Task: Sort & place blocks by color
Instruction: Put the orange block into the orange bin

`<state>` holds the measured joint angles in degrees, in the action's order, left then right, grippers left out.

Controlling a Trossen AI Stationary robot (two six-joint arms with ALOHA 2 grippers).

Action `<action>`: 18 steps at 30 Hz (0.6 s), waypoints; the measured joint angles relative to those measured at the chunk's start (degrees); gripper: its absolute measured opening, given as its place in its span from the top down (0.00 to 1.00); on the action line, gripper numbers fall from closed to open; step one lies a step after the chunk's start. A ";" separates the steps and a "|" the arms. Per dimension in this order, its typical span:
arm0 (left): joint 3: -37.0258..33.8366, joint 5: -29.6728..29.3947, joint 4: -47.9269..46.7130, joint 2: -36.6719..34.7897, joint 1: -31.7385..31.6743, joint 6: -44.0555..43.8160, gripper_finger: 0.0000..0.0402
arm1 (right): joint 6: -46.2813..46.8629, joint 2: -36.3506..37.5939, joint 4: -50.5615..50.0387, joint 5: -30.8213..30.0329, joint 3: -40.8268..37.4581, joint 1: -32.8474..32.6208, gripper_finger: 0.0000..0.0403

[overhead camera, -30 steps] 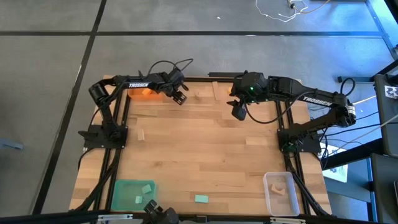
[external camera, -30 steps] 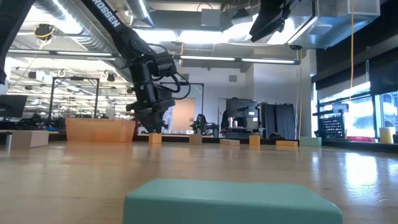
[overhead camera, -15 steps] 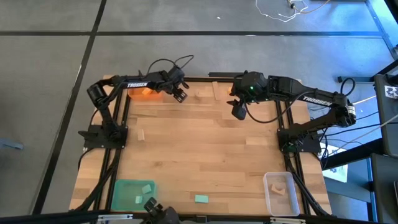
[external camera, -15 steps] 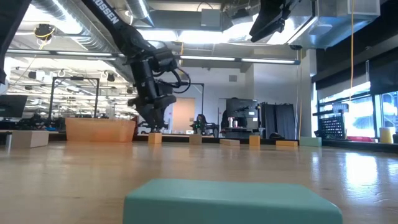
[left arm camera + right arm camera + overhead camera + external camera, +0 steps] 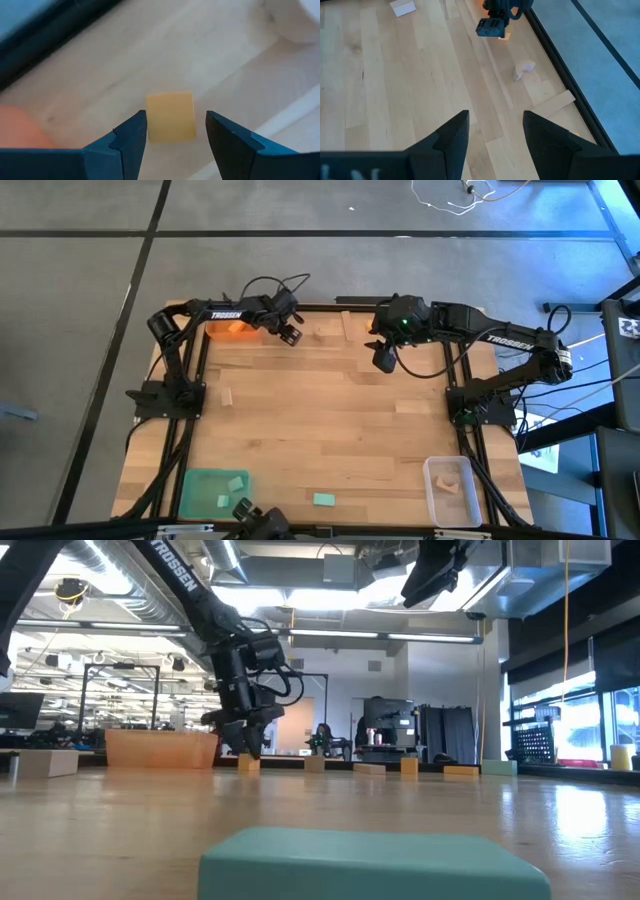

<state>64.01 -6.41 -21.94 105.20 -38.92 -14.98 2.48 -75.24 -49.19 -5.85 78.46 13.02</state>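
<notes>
While the left gripper [image 5: 291, 336] hangs low by the table's [image 5: 330, 430] far edge, just beside the orange tray [image 5: 229, 329], its fingers [image 5: 131, 137] are spread to either side of a pale block [image 5: 170, 116] without touching it. Wide bare wood lies toward the near edge, where a teal block [image 5: 323, 500] rests beside the green tray [image 5: 195, 490]. Since a second ago this gripper has shifted slightly along the far edge. Raised near the far edge, the right gripper [image 5: 384, 360] is spread, holding nothing.
</notes>
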 joint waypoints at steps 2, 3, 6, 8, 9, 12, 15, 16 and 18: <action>0.03 -0.16 0.90 0.98 0.06 0.04 0.52 | 0.00 0.00 0.00 -0.04 0.00 0.00 0.54; 0.03 -1.13 0.39 1.34 0.32 0.07 0.52 | -0.02 0.00 0.00 -0.04 0.00 0.00 0.54; 0.02 -3.10 0.43 1.37 0.84 -0.14 0.52 | -0.07 0.00 0.00 -0.04 0.00 0.00 0.54; 0.04 -3.43 0.26 1.37 1.19 -0.78 0.54 | -0.04 0.00 0.00 -0.04 0.00 0.00 0.54; 0.04 -3.47 0.10 1.37 1.26 -0.96 0.56 | 0.00 0.00 0.00 -0.04 0.00 0.00 0.54; 0.04 -2.87 0.16 1.35 1.26 -0.97 0.66 | -0.07 0.00 0.00 -0.05 0.00 0.00 0.54; 0.04 -1.92 0.18 1.25 1.24 -0.96 0.71 | -0.05 0.00 0.00 -0.07 0.00 0.00 0.54; 0.04 -1.32 0.10 1.11 1.20 -0.96 0.71 | 0.00 0.00 0.01 -0.08 0.00 0.00 0.54; 0.04 -0.16 -0.08 0.68 1.22 -0.96 0.71 | 0.00 0.00 0.01 -0.07 0.00 0.00 0.54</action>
<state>64.05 -6.57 -22.02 105.88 -37.69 -15.94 2.48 -75.24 -49.18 -5.91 78.46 13.02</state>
